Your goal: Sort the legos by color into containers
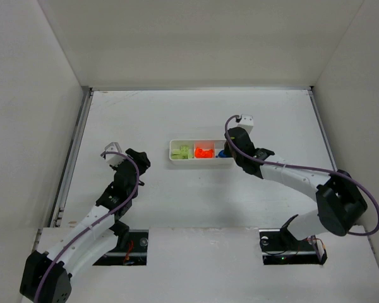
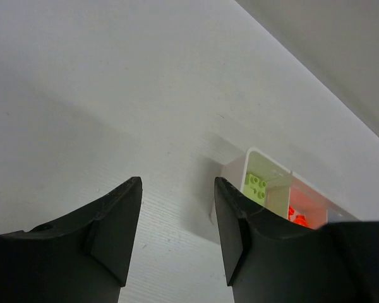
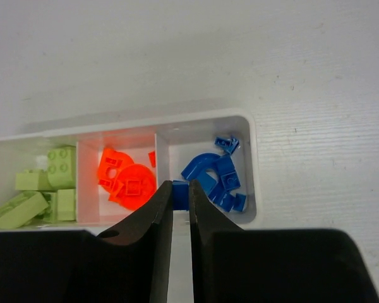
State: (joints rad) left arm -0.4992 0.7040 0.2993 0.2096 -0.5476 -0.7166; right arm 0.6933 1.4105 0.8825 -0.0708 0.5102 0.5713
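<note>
The white three-compartment tray (image 1: 174,159) lies mid-table. Lime green legos (image 3: 44,189) fill its left compartment, orange legos (image 3: 126,180) the middle one, blue legos (image 3: 218,180) the right one. My right gripper (image 3: 180,192) is shut on a small blue lego (image 3: 180,195), held just over the near edge of the blue compartment. In the top view it (image 1: 234,151) covers the tray's right end. My left gripper (image 2: 177,208) is open and empty above bare table, left of the tray (image 2: 230,173); a green lego (image 2: 255,185) shows in the tray. In the top view it (image 1: 141,159) sits left of the tray.
White enclosure walls (image 1: 44,76) stand on the left, back and right of the white table. A metal rail (image 1: 72,158) runs along the left edge. The arm bases (image 1: 284,243) sit at the near edge.
</note>
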